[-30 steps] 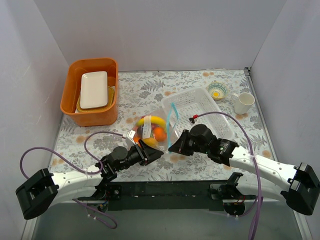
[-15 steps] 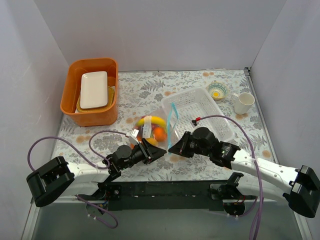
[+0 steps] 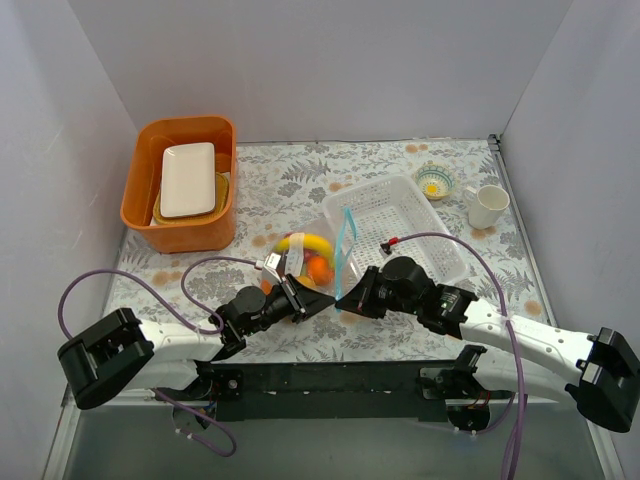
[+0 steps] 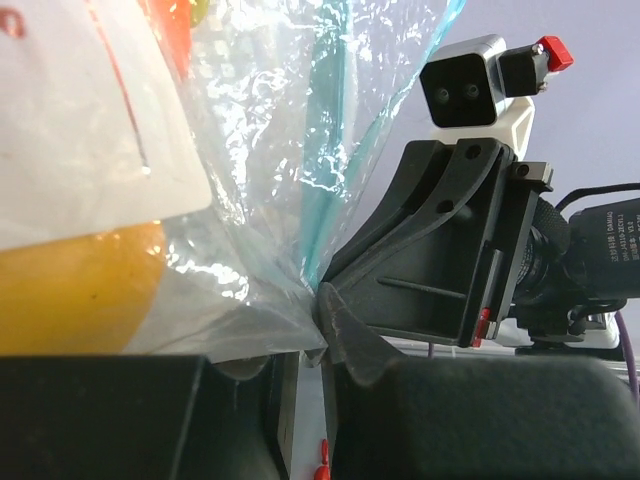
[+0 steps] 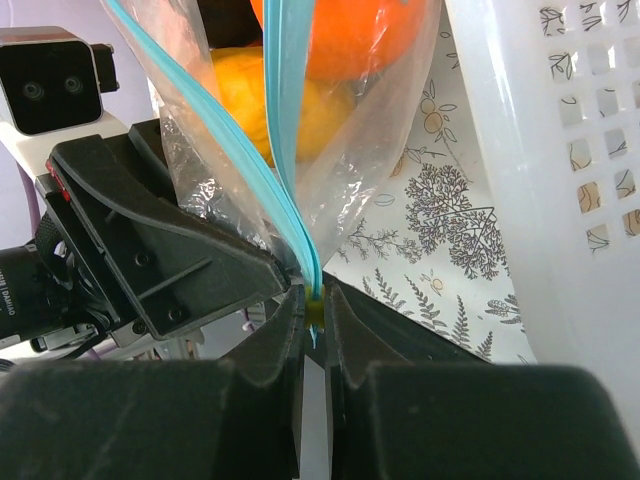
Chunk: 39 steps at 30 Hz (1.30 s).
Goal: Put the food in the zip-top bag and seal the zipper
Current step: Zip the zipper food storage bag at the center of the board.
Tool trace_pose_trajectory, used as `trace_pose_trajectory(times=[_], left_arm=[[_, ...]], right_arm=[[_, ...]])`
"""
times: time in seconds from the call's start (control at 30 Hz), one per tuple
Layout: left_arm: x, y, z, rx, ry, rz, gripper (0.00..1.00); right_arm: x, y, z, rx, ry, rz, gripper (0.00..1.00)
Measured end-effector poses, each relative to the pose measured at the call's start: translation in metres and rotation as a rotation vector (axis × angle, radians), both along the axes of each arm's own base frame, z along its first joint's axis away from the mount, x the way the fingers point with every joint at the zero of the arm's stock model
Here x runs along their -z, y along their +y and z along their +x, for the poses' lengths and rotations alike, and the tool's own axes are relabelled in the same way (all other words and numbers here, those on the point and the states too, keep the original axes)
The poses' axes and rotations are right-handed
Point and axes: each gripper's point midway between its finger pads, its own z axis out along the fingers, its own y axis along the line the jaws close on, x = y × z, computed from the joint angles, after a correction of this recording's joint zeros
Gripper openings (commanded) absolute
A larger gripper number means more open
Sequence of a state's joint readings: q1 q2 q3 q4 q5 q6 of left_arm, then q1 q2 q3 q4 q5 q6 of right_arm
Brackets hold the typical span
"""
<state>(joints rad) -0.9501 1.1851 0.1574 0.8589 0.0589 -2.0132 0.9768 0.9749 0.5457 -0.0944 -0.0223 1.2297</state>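
A: What is being gripped?
B: The right tool point(image 5: 315, 310) is clamped on the zipper point(image 5: 285, 120). The left tool point(image 4: 305, 370) pinches the zip-top bag point(image 4: 270, 150) beside it, with food point(image 5: 345, 35) inside, mid-bench point(image 3: 280, 185).

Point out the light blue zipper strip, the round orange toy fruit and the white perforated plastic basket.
light blue zipper strip point(image 5: 285, 110), right wrist view, mid-length of the strip.
round orange toy fruit point(image 5: 350, 30), right wrist view, its visible middle.
white perforated plastic basket point(image 5: 500, 120), right wrist view, its plain side wall.
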Motion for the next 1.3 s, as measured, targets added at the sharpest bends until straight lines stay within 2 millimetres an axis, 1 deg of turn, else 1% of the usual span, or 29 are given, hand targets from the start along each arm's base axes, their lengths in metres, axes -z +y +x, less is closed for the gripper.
trace_pose_trajectory(times=[0.07,0.13,0.17,0.23,0.27,0.33,0.63,0.83,0.87,0.9,0.97,1.0,1.07,1.1,1.13,1.3], left_arm=[[-0.0003,0.0004,-0.0001,-0.001,0.000,0.001,0.11],[-0.0002,0.0009,0.0000,-0.003,0.001,0.003,0.03],[0.0000,0.0011,0.0001,-0.004,0.001,0.004,0.00],[0.0009,0.0015,0.0000,-0.005,0.003,0.008,0.00],[0.0015,0.0017,-0.0001,-0.005,0.005,0.010,0.00],[0.0018,0.0017,-0.0002,-0.005,0.006,0.012,0.00],[0.0027,0.0018,-0.0005,-0.003,0.008,0.015,0.00],[0.0028,0.0017,-0.0006,-0.003,0.008,0.014,0.00],[0.0028,0.0017,-0.0006,-0.003,0.008,0.014,0.00],[0.0029,0.0017,-0.0006,-0.003,0.008,0.015,0.00],[0.0031,0.0018,-0.0006,-0.003,0.009,0.016,0.00],[0.0034,0.0018,-0.0006,-0.003,0.010,0.017,0.00],[0.0036,0.0019,-0.0006,-0.003,0.010,0.018,0.00],[0.0037,0.0019,-0.0006,-0.003,0.010,0.018,0.00],[0.0036,0.0019,-0.0006,-0.003,0.010,0.018,0.00],[0.0037,0.0019,-0.0007,-0.003,0.010,0.018,0.00]], right_arm=[[0.0002,0.0000,0.0000,0.001,0.001,0.000,0.01],[0.0001,0.0001,-0.0001,0.001,0.001,0.001,0.01],[0.0002,0.0001,-0.0001,0.001,0.001,0.000,0.09],[-0.0001,0.0002,0.0000,0.001,0.000,0.001,0.16],[-0.0002,0.0002,0.0000,0.001,0.000,0.001,0.27],[-0.0006,0.0000,0.0000,0.002,0.000,0.002,0.31],[-0.0043,-0.0029,0.0021,0.001,-0.044,-0.008,0.30],[0.0024,0.0001,-0.0009,-0.025,-0.025,-0.025,0.30],[0.0039,0.0005,-0.0018,-0.031,-0.021,-0.028,0.21],[0.0050,0.0007,-0.0030,-0.038,-0.017,-0.031,0.16],[0.0052,0.0012,-0.0039,-0.047,-0.019,-0.032,0.11],[0.0050,0.0013,-0.0041,-0.050,-0.020,-0.032,0.11],[0.0043,0.0016,-0.0042,-0.053,-0.022,-0.031,0.16],[0.0037,0.0018,-0.0040,-0.053,-0.023,-0.030,0.18],[0.0032,0.0019,-0.0039,-0.054,-0.025,-0.030,0.22],[0.0015,0.0014,-0.0032,-0.053,-0.035,-0.029,0.24]])
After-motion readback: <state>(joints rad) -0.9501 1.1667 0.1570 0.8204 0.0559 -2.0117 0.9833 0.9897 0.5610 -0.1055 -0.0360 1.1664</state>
